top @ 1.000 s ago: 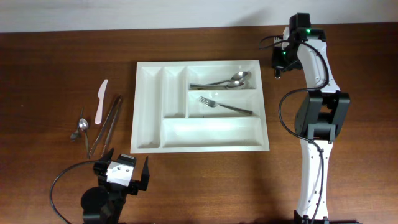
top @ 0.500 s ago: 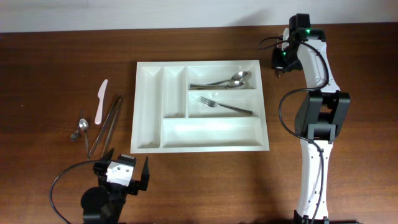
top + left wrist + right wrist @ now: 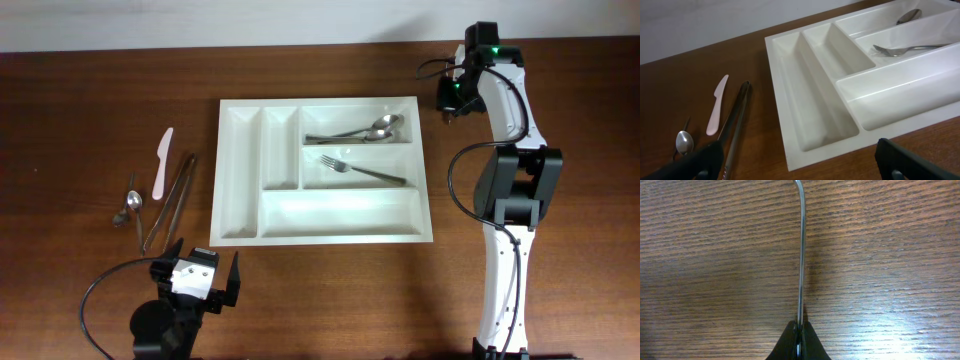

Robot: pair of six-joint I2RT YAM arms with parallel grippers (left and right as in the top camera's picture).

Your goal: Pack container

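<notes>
The white cutlery tray (image 3: 320, 232) lies mid-table; its upper right compartments hold spoons (image 3: 368, 130) and a fork (image 3: 362, 172). My right gripper (image 3: 450, 100) is beyond the tray's far right corner. In the right wrist view it (image 3: 799, 336) is shut on a thin metal utensil handle (image 3: 801, 255), seen edge-on above bare wood; the utensil's head is hidden. My left gripper (image 3: 196, 280) is open and empty near the front edge, left of the tray's front corner. Its fingers frame the tray (image 3: 785, 125) in the left wrist view (image 3: 800, 170).
Left of the tray lie a pale plastic knife (image 3: 162, 160), metal tongs (image 3: 170, 200) and a small spoon (image 3: 132, 203). They also show in the left wrist view: knife (image 3: 717, 105), tongs (image 3: 735, 125), spoon (image 3: 684, 142). The right arm's base stands at right (image 3: 515, 190).
</notes>
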